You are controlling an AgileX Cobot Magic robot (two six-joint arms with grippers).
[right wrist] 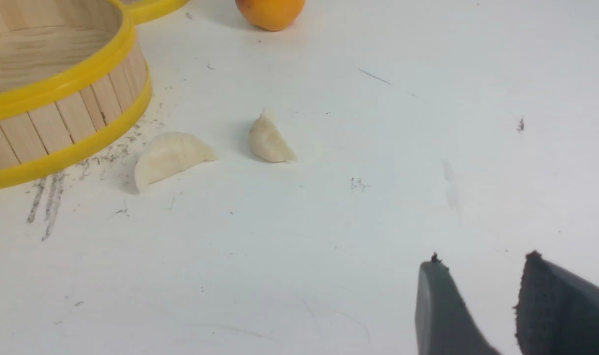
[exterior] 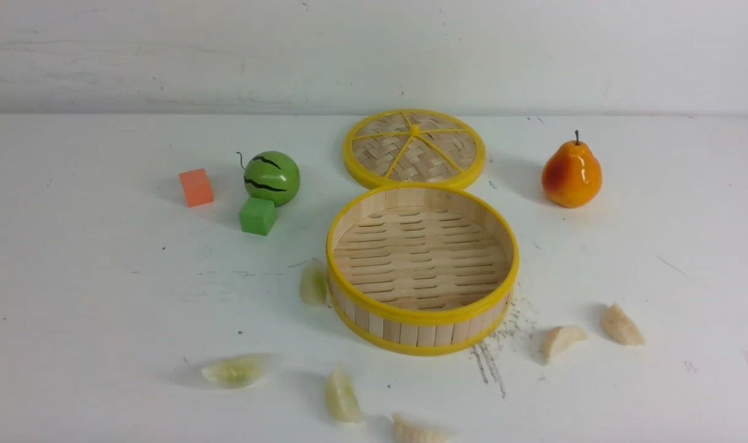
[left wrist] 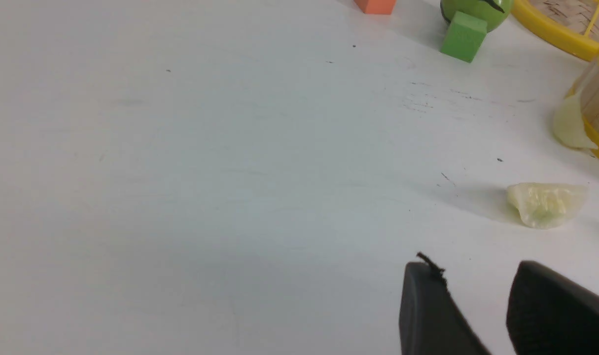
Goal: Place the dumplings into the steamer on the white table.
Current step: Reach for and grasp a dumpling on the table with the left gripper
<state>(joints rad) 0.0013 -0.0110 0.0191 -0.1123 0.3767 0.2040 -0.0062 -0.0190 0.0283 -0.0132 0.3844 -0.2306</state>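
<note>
A: Progress?
B: None. The steamer [exterior: 422, 320] is seen empty on the white table [exterior: 103, 277]. All six dumplings [exterior: 563, 339] are left outside, scattered nearby, with a pale green one [exterior: 314, 283] pressed against its wall.
A: Jaws?
B: The left gripper [left wrist: 476, 296] and right gripper [right wrist: 481, 296] are parted, with nothing held.
A: Obstacles?
B: The lid [exterior: 414, 147], pear [exterior: 571, 175], melon [exterior: 271, 178], green cube [exterior: 258, 215] and orange cube [exterior: 196, 187] are set behind. Nothing is judged blocking.

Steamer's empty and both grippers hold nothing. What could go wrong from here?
1. One translucent pale green dumpling rests against the round bamboo steamer's wall; a finger may not fit between them and could shove the steamer.
2. Two cream-beige dumplings lie near each other; closing on one might knock the other.
3. Another cream dumpling sits at the front view's lower edge, partly cropped.
</note>
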